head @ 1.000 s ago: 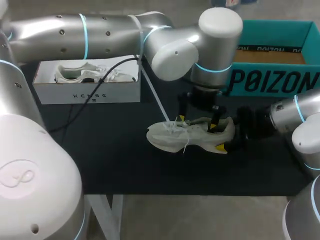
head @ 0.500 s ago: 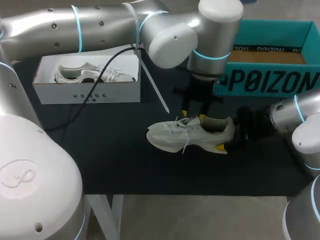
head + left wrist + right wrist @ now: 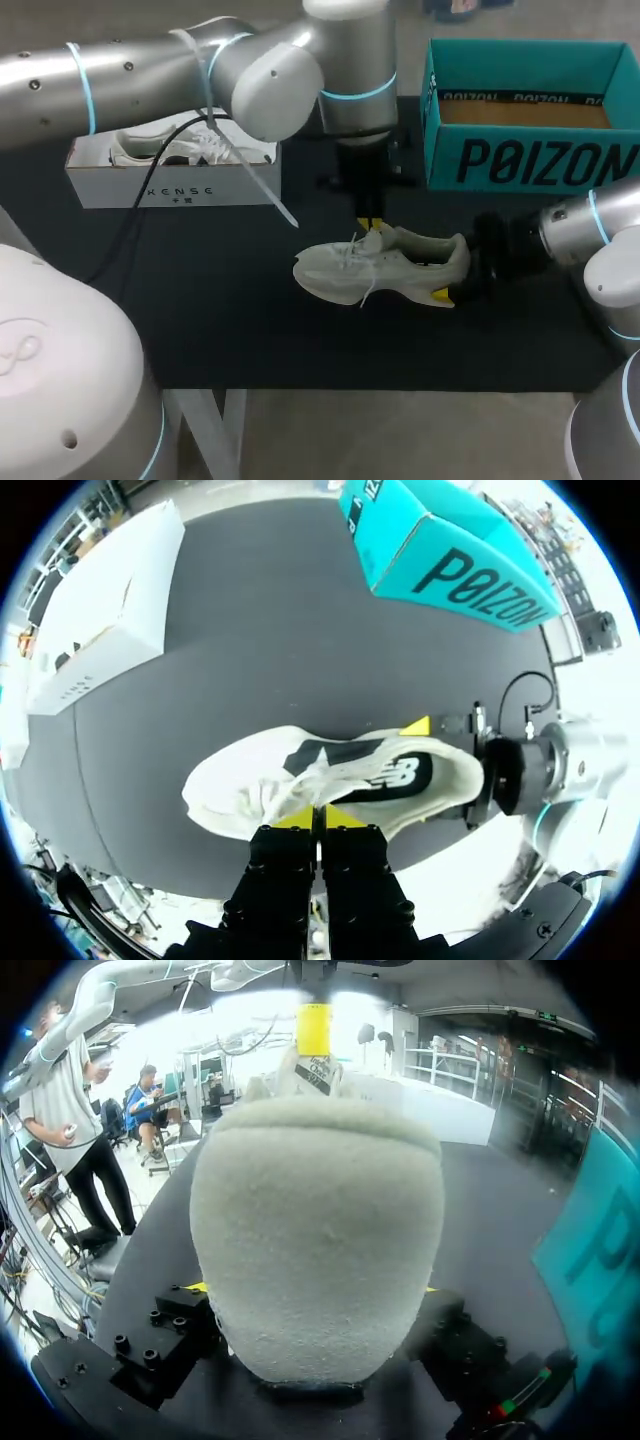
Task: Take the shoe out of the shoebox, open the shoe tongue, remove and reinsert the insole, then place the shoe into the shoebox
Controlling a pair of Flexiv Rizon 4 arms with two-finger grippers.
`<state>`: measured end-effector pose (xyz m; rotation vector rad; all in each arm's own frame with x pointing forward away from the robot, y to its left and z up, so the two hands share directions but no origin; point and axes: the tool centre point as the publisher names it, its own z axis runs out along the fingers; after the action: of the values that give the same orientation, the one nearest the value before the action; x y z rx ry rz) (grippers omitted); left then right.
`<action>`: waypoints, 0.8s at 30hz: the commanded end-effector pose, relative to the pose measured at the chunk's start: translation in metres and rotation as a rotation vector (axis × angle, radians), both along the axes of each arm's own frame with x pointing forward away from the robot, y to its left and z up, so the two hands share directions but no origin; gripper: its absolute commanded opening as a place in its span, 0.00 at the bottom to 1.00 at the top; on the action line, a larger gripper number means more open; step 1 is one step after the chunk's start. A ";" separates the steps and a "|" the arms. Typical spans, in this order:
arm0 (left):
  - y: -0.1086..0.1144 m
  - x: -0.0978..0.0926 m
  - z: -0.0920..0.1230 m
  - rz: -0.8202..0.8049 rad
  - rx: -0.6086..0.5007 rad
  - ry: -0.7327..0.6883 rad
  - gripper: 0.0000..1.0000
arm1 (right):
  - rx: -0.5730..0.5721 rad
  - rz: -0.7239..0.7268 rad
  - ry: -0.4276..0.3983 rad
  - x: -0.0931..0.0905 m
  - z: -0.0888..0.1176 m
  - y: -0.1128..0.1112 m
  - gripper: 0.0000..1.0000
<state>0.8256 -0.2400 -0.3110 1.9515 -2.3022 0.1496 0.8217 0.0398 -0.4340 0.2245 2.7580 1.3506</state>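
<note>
And there's the shift: the left arm (image 3: 250, 70) has swung back toward its own side over the last second, so its big wrist joint no longer hangs in front of the teal shoebox (image 3: 540, 160). The left gripper (image 3: 371, 223) has slid off the shoe's open mouth and up to the tongue (image 3: 378, 240). Its fingers were straddling the opening a second ago. Now the yellow tips are pressed tight together right at the tongue's top edge, pointing straight down, though whether they've caught any fabric can't be told. The shoe (image 3: 345, 272) hasn't budged: it sits upright on the black table (image 3: 230, 320), out of the box and in front of it, toe toward my left. The right gripper (image 3: 452, 278) comes in low and level from the right, clamped on the heel (image 3: 315, 1250) from both sides, same as before. Off to the left, the white box (image 3: 180, 185) sits well apart.
</note>
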 end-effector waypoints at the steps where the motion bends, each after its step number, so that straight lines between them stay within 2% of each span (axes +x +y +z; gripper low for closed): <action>1: 0.024 -0.009 0.009 0.020 -0.115 -0.010 0.00 | -0.004 -0.001 0.001 -0.002 -0.003 -0.002 0.00; 7: 0.047 -0.013 0.015 0.078 -0.093 -0.034 0.00 | -0.004 -0.001 0.001 -0.002 -0.003 -0.002 0.00; 11: 0.068 -0.013 0.011 0.123 -0.022 -0.050 0.00 | -0.004 -0.001 0.001 -0.002 -0.003 -0.002 0.00; 17: 0.089 -0.019 0.006 0.178 0.026 -0.051 0.00 | -0.004 -0.001 0.001 -0.002 -0.003 -0.002 0.00; 24: 0.100 -0.030 -0.011 0.229 0.062 -0.029 0.00 | -0.004 -0.001 0.001 -0.002 -0.003 -0.002 0.00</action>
<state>0.8004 -0.1425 -0.3167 2.2411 -2.1403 0.1203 0.8215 0.0402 -0.4339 0.2232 2.7581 1.3510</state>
